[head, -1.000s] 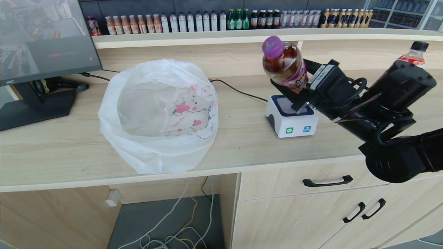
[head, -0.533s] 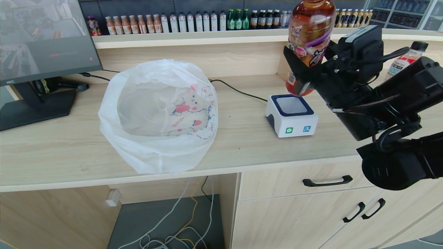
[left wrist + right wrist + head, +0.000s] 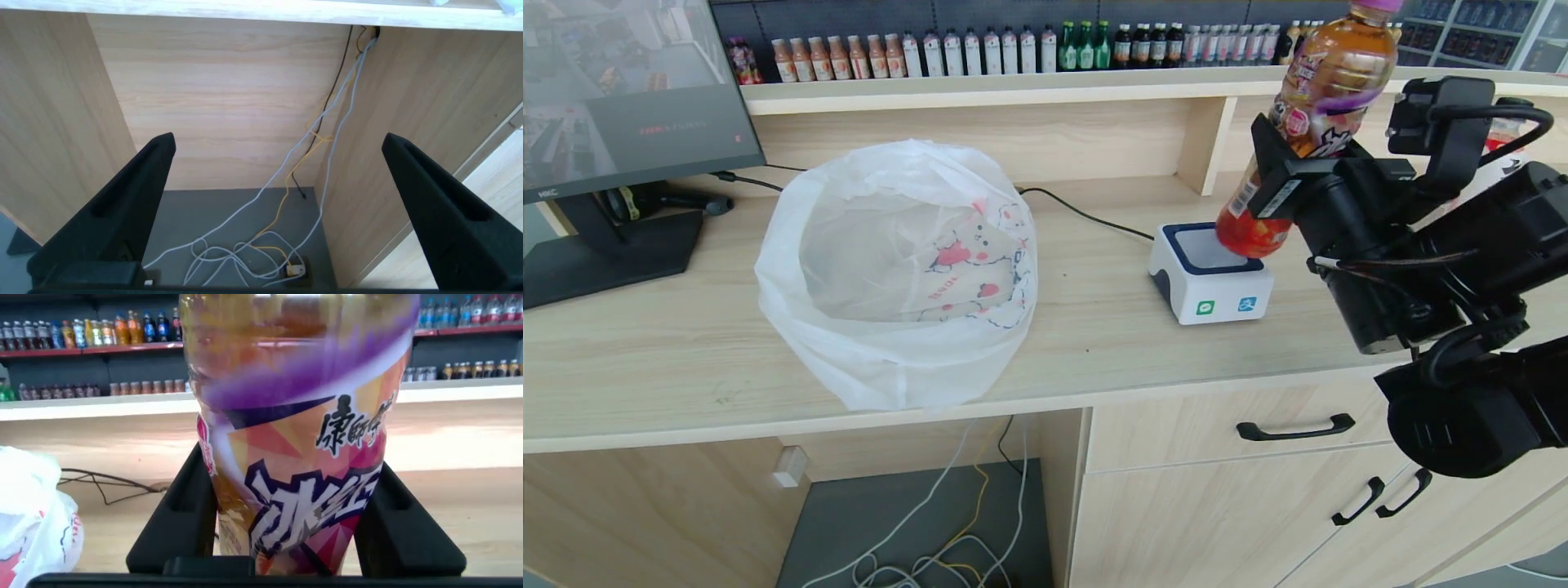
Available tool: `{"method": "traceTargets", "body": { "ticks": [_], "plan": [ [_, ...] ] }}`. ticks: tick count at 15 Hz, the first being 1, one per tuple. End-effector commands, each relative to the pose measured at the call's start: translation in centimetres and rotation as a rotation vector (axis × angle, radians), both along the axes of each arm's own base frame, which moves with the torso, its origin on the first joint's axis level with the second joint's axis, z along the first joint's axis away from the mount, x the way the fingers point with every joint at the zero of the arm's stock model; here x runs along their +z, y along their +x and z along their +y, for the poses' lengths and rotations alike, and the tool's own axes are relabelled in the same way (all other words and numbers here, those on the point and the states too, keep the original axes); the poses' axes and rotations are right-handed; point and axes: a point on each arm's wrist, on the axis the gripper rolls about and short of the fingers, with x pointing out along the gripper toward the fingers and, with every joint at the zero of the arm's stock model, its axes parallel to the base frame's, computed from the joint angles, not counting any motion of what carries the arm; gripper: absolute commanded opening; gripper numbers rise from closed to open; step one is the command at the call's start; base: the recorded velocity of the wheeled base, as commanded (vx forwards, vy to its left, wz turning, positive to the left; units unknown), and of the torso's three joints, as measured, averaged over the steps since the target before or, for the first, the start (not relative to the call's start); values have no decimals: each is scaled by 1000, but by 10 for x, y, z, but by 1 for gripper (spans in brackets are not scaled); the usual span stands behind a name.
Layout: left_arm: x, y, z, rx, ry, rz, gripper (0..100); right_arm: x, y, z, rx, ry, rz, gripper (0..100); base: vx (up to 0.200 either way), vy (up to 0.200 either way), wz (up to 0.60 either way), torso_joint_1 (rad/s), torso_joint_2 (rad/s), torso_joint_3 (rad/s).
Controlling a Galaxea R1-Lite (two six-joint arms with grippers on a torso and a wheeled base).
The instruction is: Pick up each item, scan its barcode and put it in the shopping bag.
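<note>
right now my right gripper (image 3: 1286, 175) is clamped around the tea bottle (image 3: 1327, 82), with its two black fingers (image 3: 176, 514) pressed against the lower part of the label on either side. the bottle is amber with a purple and orange label. it leans with its purple cap up and to the right and its rounded base down. in the head view the base sits over the far right corner of the scanner (image 3: 1209, 286), a small white box with a dark framed window on top. i cannot tell whether the base touches the window or hangs just above it.

the scanner stands on the wooden counter (image 3: 645, 343), and a black cable (image 3: 1078, 212) runs from it toward the back. the shopping bag (image 3: 898, 269) is on the same counter to the left of the scanner and apart from it. it is thin white plastic with a cartoon print, and its mouth gapes upward. its edge also shows beside the bottle in my right wrist view.

my left gripper (image 3: 278, 147) is down below the counter with its fingers spread wide and nothing between them. it faces the open recess where loose cables (image 3: 270, 237) hang and coil on the floor.

a monitor (image 3: 621, 90) stands at the far left of the counter, with a handheld scanner (image 3: 662, 200) lying behind its base. a row of bottles (image 3: 1013, 49) lines the shelf at the back. a second bottle (image 3: 1503, 139) with a red label is mostly hidden behind my right arm.
</note>
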Motion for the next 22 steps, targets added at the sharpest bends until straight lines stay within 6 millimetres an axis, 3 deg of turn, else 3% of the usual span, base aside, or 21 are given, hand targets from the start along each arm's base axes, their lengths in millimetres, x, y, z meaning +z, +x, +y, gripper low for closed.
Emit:
{"method": "traceTargets", "body": {
  "ticks": [1,4,12,22],
  "plan": [
    [0,0,0,2,-2,1,100,-4,-6,-2,14,19,18,0,0,0,0,0,0,0],
    [0,0,0,2,-5,-1,100,-13,-10,-6,20,20,53,0,0,0,0,0,0,0],
    [0,0,0,0,0,-1,100,14,-8,-3,41,84,-42,0,0,0,0,0,0,0],
    [0,0,0,0,-2,-1,100,16,-9,-3,52,99,-49,0,0,200,0,2,2,2]
  ]
}}
